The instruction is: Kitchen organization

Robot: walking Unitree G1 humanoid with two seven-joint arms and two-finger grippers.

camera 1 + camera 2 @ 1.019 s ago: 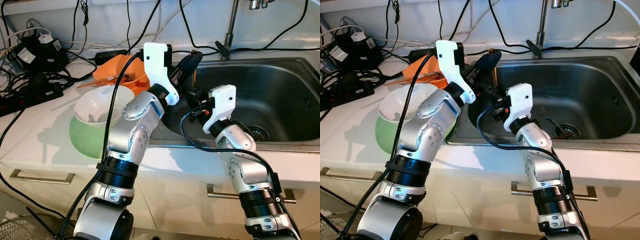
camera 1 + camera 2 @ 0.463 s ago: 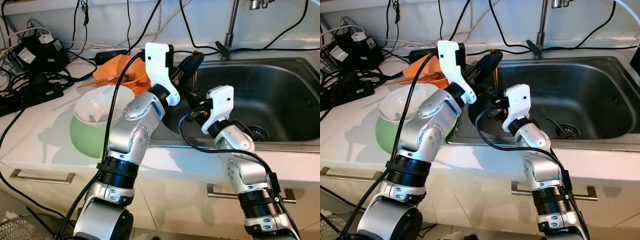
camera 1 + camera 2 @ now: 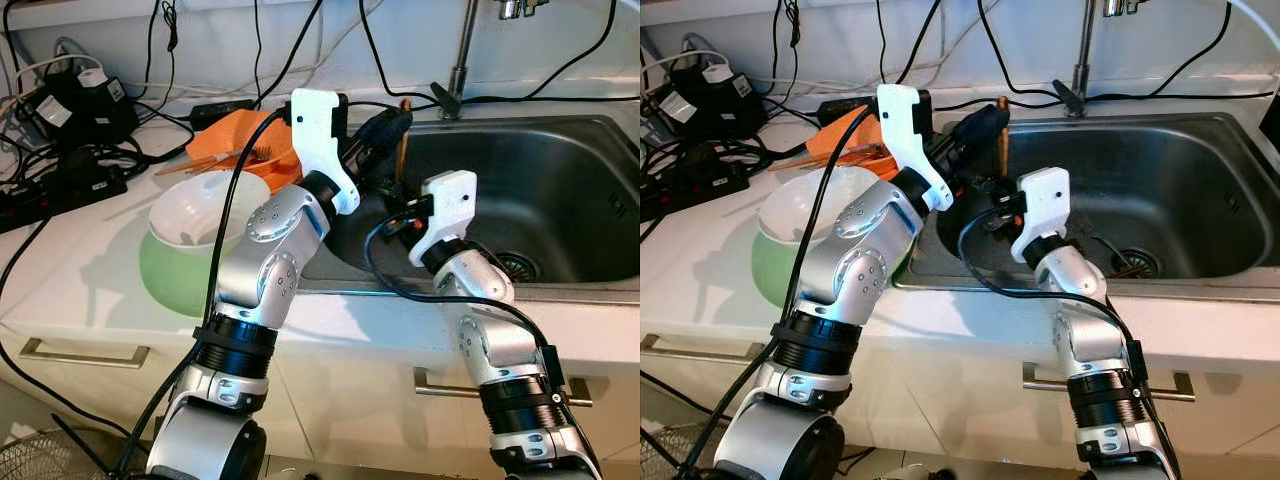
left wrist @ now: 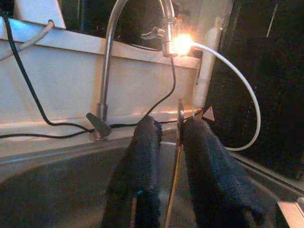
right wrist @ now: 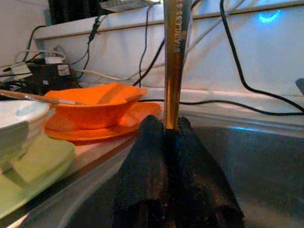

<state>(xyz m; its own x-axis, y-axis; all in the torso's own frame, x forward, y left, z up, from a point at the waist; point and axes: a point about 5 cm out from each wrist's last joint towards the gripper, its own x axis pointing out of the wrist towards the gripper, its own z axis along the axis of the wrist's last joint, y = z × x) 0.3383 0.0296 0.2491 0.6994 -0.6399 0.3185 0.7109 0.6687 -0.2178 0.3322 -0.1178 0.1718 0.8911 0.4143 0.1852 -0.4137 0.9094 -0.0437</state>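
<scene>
The right claw (image 5: 166, 156) is clamped on a flat stainless-steel utensil handle (image 5: 175, 57), holding it upright over the left end of the stainless-steel sink (image 3: 560, 190). The left claw (image 4: 173, 156) sits around the same thin handle, its two black fingers (image 4: 142, 166) on either side with gaps still showing, not pinched shut. On the white counter (image 3: 90, 270) to the left stand a white bowl (image 3: 205, 205) on a green plate (image 3: 170, 275) and an orange bowl (image 5: 92, 107) on an orange plate (image 5: 66, 130).
</scene>
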